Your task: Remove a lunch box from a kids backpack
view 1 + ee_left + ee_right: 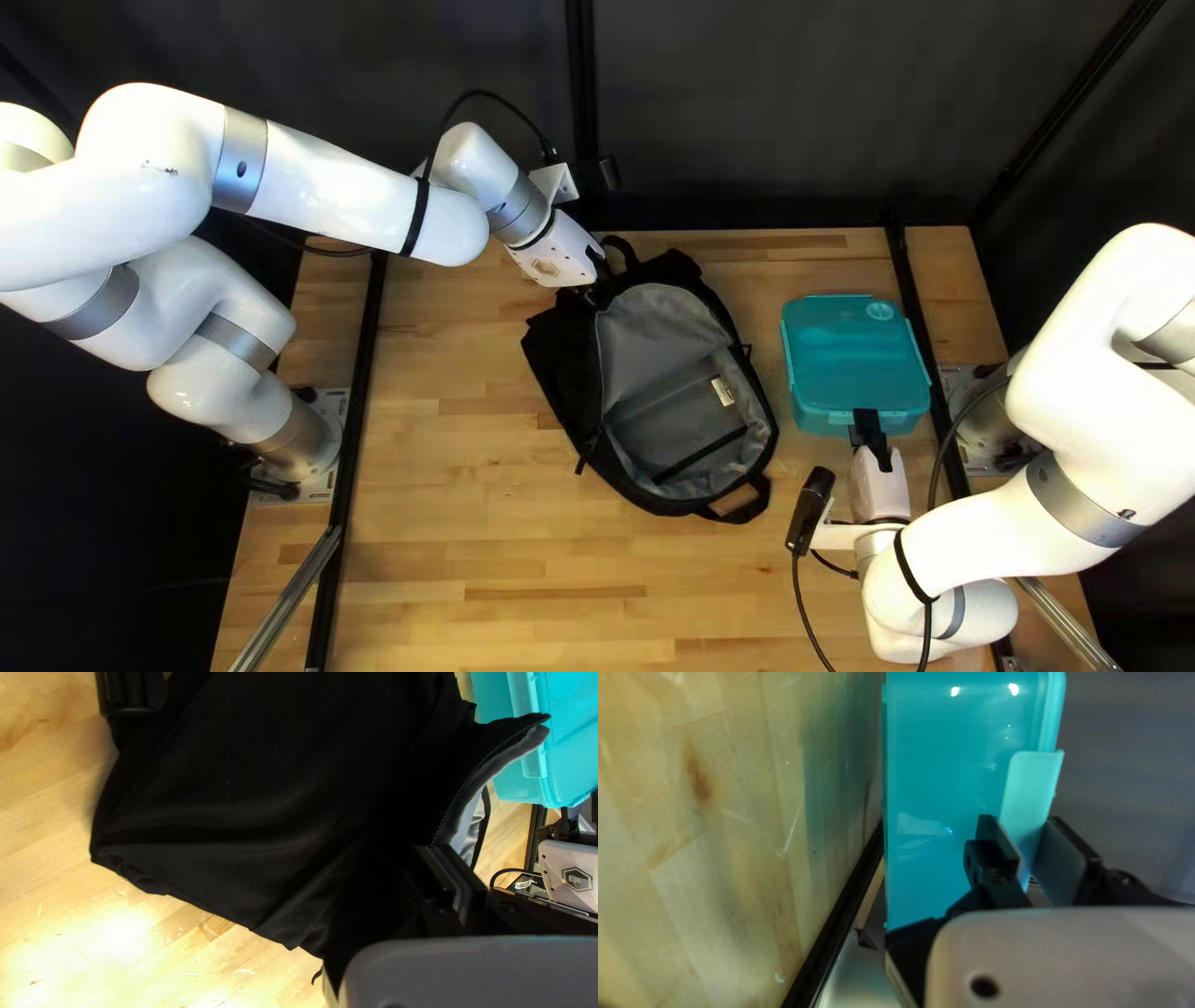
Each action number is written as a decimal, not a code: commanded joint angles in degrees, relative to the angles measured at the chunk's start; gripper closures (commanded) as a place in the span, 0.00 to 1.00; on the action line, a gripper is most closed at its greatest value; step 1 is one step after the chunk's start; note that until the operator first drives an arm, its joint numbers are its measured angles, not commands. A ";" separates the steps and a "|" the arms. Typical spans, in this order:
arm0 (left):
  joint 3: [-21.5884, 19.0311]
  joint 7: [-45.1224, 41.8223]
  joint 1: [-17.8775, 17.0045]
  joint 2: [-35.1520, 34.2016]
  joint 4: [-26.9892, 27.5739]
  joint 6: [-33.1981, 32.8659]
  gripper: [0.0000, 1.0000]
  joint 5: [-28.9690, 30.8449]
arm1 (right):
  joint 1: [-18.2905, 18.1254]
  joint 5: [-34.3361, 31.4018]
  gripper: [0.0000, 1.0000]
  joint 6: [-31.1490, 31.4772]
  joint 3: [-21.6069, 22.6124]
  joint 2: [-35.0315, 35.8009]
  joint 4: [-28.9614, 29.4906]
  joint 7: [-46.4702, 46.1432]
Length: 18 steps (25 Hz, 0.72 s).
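Right of the bag (560,373) in the top left view, my right gripper (869,429) is pinching the teal box (853,361) by its near side, fingers closing on the pale latch (1031,787). The box is held up in the air just beside the bag, outside it. The bag is lying open on the table (498,548), showing grey lining (660,336). At its far end, my left gripper (600,271) is clamping its black cloth. Beyond the bag, a dark curtain (772,100) is hanging.

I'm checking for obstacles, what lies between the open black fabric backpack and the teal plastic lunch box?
Only pale wooden tabletop, seen in the top left view.
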 commanded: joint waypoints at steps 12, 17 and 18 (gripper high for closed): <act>0.00 0.00 0.00 0.00 0.00 0.00 1.00 0.00 | 1.88 2.57 0.00 1.11 1.50 -4.92 -1.55 3.68; 0.00 0.00 0.00 0.00 0.00 0.00 1.00 0.00 | 2.50 3.43 0.00 5.16 1.88 -6.52 1.34 2.41; 0.00 0.00 0.00 0.00 0.00 0.00 1.00 0.00 | 2.56 3.51 0.00 5.58 1.92 -6.51 1.87 2.24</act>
